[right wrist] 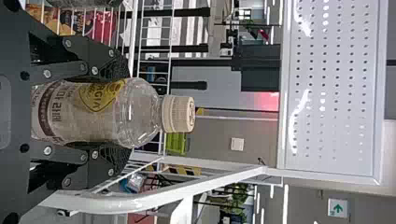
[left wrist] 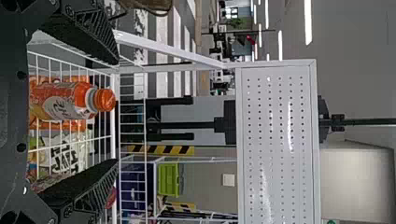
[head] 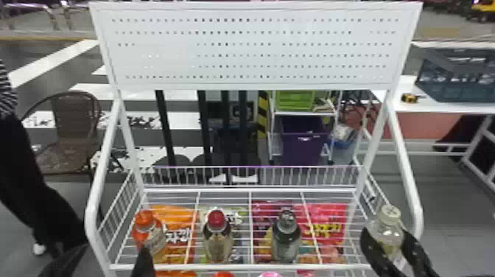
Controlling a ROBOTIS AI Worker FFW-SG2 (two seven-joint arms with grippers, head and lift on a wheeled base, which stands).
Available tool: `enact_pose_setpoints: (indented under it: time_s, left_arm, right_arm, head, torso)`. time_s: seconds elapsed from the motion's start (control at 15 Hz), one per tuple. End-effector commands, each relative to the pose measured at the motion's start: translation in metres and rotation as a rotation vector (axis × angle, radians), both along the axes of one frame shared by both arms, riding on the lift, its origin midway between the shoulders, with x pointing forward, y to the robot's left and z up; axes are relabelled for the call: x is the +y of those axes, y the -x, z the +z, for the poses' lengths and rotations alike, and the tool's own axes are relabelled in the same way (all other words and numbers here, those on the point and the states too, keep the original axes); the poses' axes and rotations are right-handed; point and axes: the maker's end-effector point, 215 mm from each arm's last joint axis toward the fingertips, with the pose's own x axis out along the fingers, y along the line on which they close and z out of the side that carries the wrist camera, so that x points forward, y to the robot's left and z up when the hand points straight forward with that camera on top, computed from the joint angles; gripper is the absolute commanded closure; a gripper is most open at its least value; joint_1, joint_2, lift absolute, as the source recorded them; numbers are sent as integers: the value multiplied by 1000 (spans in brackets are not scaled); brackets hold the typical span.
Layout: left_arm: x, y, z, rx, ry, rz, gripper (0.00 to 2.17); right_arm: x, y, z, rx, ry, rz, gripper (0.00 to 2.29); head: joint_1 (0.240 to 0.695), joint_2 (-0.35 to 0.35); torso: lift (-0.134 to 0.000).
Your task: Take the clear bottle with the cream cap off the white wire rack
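Note:
At the right side of the white wire rack (head: 241, 266), my right gripper (head: 393, 247) is shut on the clear bottle (head: 386, 232) with the cream cap (head: 390, 213). The bottle stands upright; whether its base touches the wires is hidden. In the right wrist view, the fingers of my right gripper (right wrist: 122, 114) press on both sides of the labelled bottle (right wrist: 135, 109), below its shoulder. My left gripper (head: 115, 255) stays at the rack's front left, open. In the left wrist view, my left gripper (left wrist: 116, 112) has its fingers spread on either side of an orange bottle (left wrist: 65, 99), touching nothing.
Bottles with an orange cap (head: 145, 220), a red cap (head: 216, 218) and a dark cap (head: 286, 218) stand along the rack. Snack bags (head: 327, 221) lie below the wires. Slanted side rails (head: 407, 162) flank the shelf, and a perforated panel (head: 254, 48) rises behind.

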Motion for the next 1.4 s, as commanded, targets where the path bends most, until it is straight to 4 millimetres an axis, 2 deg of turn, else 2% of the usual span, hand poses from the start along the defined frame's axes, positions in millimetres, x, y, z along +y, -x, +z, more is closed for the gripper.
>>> enact_pose_setpoints:
  time_s: [0.0, 0.13, 0.33, 0.6, 0.73, 1.33]
  left_arm:
    - [1, -1, -1, -5, 1, 2, 140]
    - [2, -1, 0, -11, 4, 4, 140]
    - [5, -3, -2, -15, 2, 7, 140]
    - [8, -8, 2, -26, 12, 12, 140]
    - [6, -9, 4, -30, 17, 10, 140]
    - [7, -3, 6, -25, 16, 11, 140]
  right_arm:
    - [-3, 27, 14, 4, 11, 7, 1686]
    - [-2, 45, 17, 16, 10, 13, 1683]
    - [-17, 68, 21, 14, -4, -12, 1686]
    - [-46, 98, 57, -57, -14, -35, 1686]
    - [-53, 104, 61, -70, -6, -44, 1686]
    - [-45, 102, 63, -81, -30, -32, 1686]
  head:
    - [499, 0]
    - [499, 0]
    - [499, 0]
    - [499, 0]
    - [499, 0]
    - [499, 0]
  torso:
    - [0]
    - [0]
    - [0]
    - [0]
    - [0]
    - [0]
